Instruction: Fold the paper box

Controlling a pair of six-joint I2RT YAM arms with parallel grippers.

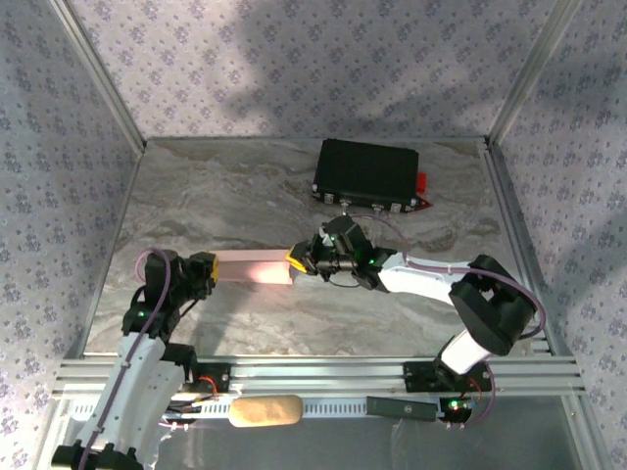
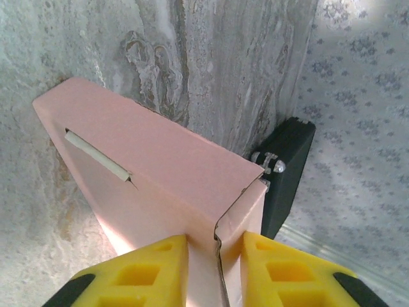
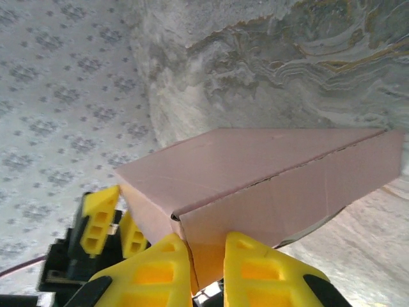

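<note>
1. The left pincer [image 1: 208, 266] is closed narrowly on the 9 o'clock end of the paper box [image 1: 253, 267], pads either side of a thin end panel. A harder squeeze could, I judge, crease the card or spring the seam edge beside the pads
2. Midway along, the box is a hollow sleeve. If the arms pull or twist against each other, it may buckle or tear at the slit [image 2: 96, 153]
3. The right pincer [image 1: 299, 259], nearly shut, pinches the 3 o'clock end corner. A slip there would let that fold relax
4. The box is pink, long and flat-sided. It lies 9-to-3 just below the centre of the bench [image 1: 225, 186], with the black case [image 1: 367, 174] well apart at 1 o'clock. A pale tab shows in the slit, and one corner seam gapes slightly
</note>
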